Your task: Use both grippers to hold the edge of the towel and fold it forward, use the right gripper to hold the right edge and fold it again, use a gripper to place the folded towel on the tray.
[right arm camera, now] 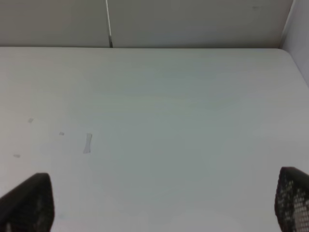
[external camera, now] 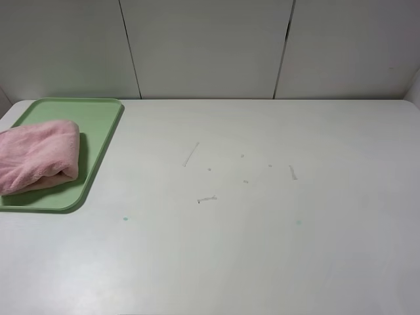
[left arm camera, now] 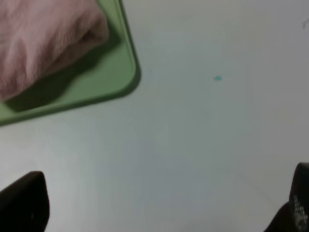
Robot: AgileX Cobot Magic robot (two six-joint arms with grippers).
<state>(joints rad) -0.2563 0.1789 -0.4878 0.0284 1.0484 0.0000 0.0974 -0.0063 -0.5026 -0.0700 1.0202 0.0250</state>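
- Nearest in the left wrist view, the left gripper [left arm camera: 159, 212] shows only as two dark fingertips [left arm camera: 24, 203] at opposite lower corners, set wide apart with nothing between them but bare surface.
- The right gripper [right arm camera: 159, 203] looks the same in the right wrist view: two dark fingertips [right arm camera: 29, 203] at the far corners, spread wide, holding nothing.
- Neither arm nor gripper appears in the exterior high view, so the arms' poses cannot be told beyond this: each gripper hangs above the white tabletop [external camera: 262, 249] and touches nothing.
- A small teal speck [left arm camera: 217, 78] marks the tabletop ahead of the left gripper; it also shows in the high view just beside the tray's near right corner.
- Toward the middle of the tabletop lie a few faint grey scuff marks [external camera: 207, 199], thin and scattered, well apart from the tray. One of them [right arm camera: 87, 143] shows ahead of the right gripper.
- The pale green tray [external camera: 98, 131] sits at the far left of the tabletop, its left part cut off by the edge of the high view.
- The pink towel [external camera: 36, 157] lies folded into a thick bundle on the tray, covering its left part; the rounded folded end faces right, and the green floor stays bare to the right of it and behind it.
- Nothing stands between either gripper and the tray.
- Farthest back, white wall panels [external camera: 210, 46] with dark vertical seams rise behind the tabletop.
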